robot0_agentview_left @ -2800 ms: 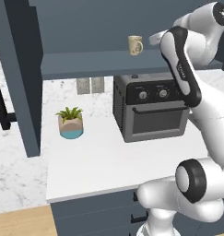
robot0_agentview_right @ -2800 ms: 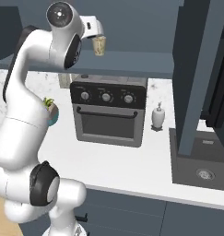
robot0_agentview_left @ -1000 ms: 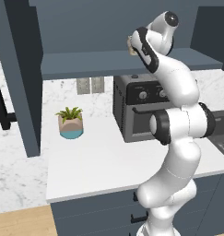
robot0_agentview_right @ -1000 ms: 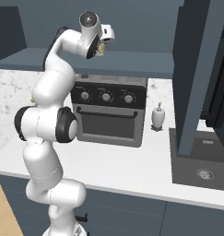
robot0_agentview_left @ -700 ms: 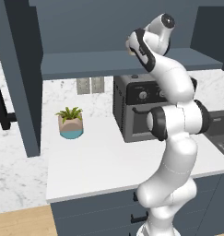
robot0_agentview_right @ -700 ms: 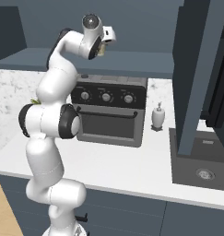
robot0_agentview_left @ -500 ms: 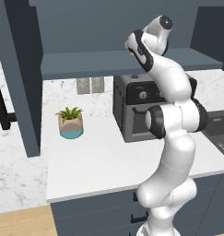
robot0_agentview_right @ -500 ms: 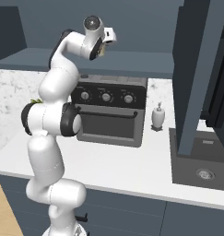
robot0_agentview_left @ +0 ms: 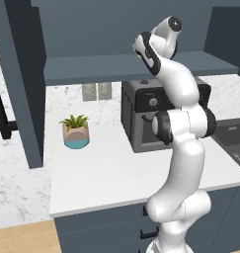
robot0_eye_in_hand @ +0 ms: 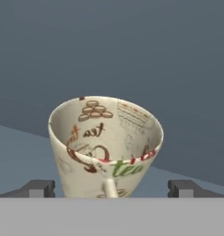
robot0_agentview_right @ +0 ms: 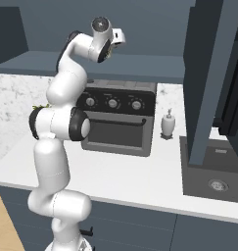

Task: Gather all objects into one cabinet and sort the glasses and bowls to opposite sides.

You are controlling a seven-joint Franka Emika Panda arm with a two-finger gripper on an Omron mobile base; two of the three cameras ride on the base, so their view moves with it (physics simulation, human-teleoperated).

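A beige mug (robot0_eye_in_hand: 104,147) printed with brown, red and green lettering stands on the shelf (robot0_agentview_left: 92,69) of the dark slate-blue cabinet (robot0_agentview_right: 150,61). In the hand view it sits right between my fingertips (robot0_eye_in_hand: 37,188), its handle facing the camera. My gripper (robot0_eye_in_hand: 112,188) is open, with a fingertip showing apart from the mug on each side. In the left base view the hand and gripper (robot0_agentview_left: 139,52) are raised to shelf height above the oven and cover the mug. The other glasses and the bowl are out of view.
A black toaster oven (robot0_agentview_right: 120,117) stands on the counter under the shelf. A potted plant (robot0_agentview_left: 75,133) sits to its left and a soap dispenser (robot0_agentview_right: 167,123) to its right. A sink (robot0_agentview_right: 213,171) lies at the right. Tall open cabinet doors (robot0_agentview_right: 208,83) hang at both sides.
The arm has straightened up and the hand has closed in on the mug, now covering it in the base views. The jaws stay wide apart.
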